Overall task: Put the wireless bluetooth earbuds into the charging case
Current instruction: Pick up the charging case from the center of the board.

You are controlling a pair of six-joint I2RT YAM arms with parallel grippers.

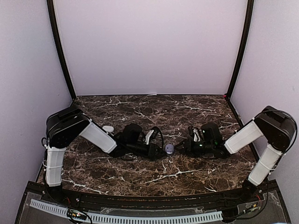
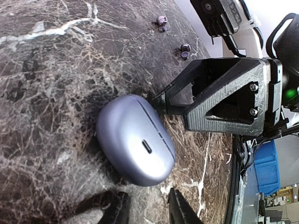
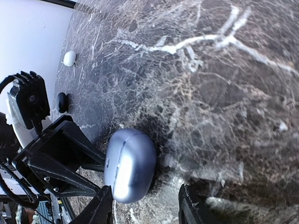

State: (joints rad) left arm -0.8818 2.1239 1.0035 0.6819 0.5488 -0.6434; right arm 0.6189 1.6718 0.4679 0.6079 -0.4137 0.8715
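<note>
Shut charging case (image 2: 135, 140) could skid off here
Left pincer (image 2: 148, 192) and right pincer (image 3: 145, 196) both stand parted, holding nothing, either side of it on the desk (image 1: 140, 172); purple earbuds (image 2: 185, 49) lie beyond. One lopsided nudge probably spins it away.

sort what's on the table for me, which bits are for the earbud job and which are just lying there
For the job: lavender charging case, lid shut; purple earbud; other purple earbud.

Lying about: white pebble-shaped case; black oval object, too small to identify.
</note>
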